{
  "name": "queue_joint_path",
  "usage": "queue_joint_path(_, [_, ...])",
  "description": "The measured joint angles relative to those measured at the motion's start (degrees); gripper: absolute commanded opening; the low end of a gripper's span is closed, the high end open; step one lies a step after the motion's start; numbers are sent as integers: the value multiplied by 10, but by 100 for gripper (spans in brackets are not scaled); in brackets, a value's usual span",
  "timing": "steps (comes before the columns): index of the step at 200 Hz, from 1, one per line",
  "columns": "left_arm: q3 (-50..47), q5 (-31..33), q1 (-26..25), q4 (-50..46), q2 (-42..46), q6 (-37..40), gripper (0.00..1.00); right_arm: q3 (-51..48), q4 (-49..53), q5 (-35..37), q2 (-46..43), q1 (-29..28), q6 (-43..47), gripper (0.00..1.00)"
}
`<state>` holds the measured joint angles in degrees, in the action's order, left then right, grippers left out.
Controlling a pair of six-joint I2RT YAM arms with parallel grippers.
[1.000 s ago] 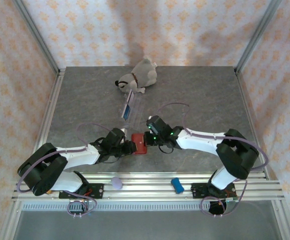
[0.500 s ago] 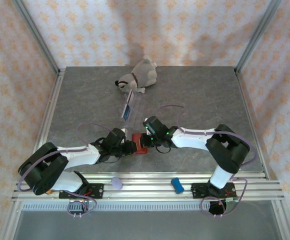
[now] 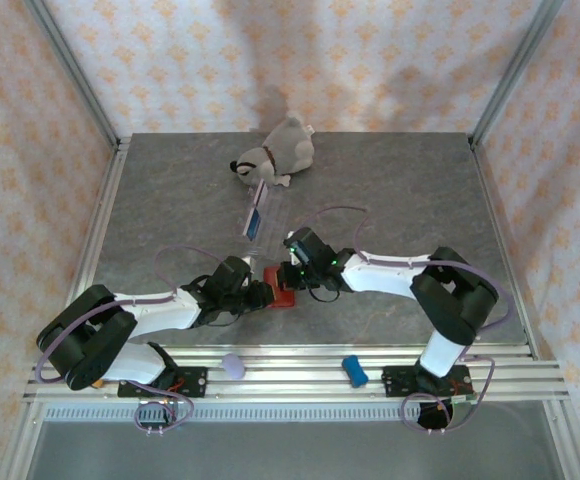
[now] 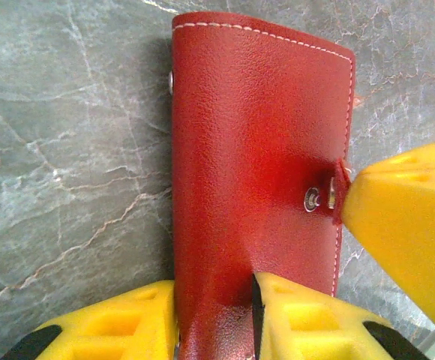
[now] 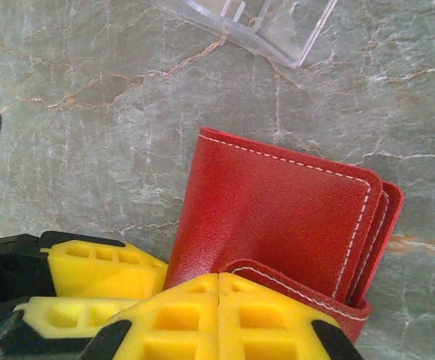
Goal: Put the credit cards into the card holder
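Top view: the holder lies mid-frame between my left gripper and right gripper; left wrist view: the left gripper clamps its lower end, long axis running up-frame; right wrist view: the right gripper, fingers shut together, meets its lower edge.

No readable text or number — even on the card holder.

Grey plush dog at the back; clear case beside it; lilac lump, blue block on rail
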<state>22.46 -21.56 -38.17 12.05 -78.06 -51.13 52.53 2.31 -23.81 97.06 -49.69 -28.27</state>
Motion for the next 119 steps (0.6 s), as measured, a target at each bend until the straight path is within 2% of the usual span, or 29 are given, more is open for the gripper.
queue_joint_path(119, [-1,1,-1,4,-1,-1,29,0,0,-7,16,1,2,0])
